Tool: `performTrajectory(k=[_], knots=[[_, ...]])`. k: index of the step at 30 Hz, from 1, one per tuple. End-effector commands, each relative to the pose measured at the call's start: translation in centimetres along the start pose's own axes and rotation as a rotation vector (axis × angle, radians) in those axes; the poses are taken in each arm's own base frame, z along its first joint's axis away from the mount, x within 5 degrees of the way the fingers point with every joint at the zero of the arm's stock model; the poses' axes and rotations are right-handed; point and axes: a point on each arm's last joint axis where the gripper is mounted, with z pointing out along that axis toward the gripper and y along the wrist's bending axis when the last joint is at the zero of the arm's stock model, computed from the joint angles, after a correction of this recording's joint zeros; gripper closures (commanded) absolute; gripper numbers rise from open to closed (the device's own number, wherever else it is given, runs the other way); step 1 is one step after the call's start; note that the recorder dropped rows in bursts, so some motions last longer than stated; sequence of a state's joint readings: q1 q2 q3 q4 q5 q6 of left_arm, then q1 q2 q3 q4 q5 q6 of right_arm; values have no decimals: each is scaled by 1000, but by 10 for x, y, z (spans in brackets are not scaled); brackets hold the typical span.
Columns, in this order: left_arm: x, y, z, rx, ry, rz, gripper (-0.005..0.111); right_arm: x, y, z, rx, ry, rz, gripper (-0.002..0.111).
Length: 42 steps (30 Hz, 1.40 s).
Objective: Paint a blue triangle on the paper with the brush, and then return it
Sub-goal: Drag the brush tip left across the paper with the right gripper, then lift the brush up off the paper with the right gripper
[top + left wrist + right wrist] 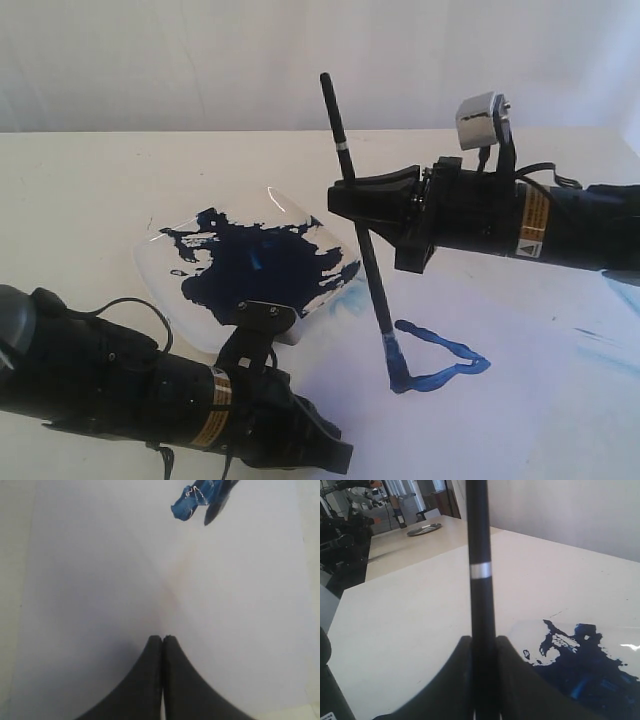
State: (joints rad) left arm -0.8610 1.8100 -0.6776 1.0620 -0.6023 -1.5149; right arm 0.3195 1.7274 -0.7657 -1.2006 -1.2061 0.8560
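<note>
Nearest the camera, the left arm lies low across the front of the table [90,180]. The left gripper [162,640] has its jaws pressed together on nothing, over the paper [530,410]. It does not touch the sheet.

The paper lies flat on the right half of the table. A clear plastic dish [160,268] sits just beyond its left edge, tilted, with a dark blue paint puddle [265,262] across its floor.

The right arm reaches in from the right, well above the sheet. The right gripper [350,200] pinches the brush [375,290] on its black handle, below the pale ring [343,146].

Key relation:
- The long axis of the brush is near upright, with the top leaning away to the left.
- The bristle tip [393,362] rests on the paper at the front left corner of the blue triangle [445,345].
- The triangle spreads to the right of the tip, toward the right arm.
- The dish lies to the left of the tip and farther back, nearer the left arm.

Two strokes of the triangle are plain. The third, on the left, is not painted yet, so the outline is still open.

Judgement: painting is near its end. The next move calls for painting the third side, with the wet tip kept on the paper. No holder for the return is visible.
</note>
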Motion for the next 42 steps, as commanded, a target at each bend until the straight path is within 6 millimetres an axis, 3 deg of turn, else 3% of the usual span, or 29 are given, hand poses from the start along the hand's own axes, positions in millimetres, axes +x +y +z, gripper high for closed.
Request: performTrajectory(k=[1, 7, 16, 42], knots=[[9, 9, 0, -78, 45, 20, 107, -1, -3, 2, 12, -33, -3, 108], [9, 9, 0, -78, 45, 20, 107, -3, -5, 6, 4, -38, -13, 108], [9, 9, 0, -78, 45, 20, 107, 8, -9, 11, -1, -20, -2, 108], [9, 9, 0, -77, 45, 33, 107, 5, -11, 12, 6, -32, -23, 108]])
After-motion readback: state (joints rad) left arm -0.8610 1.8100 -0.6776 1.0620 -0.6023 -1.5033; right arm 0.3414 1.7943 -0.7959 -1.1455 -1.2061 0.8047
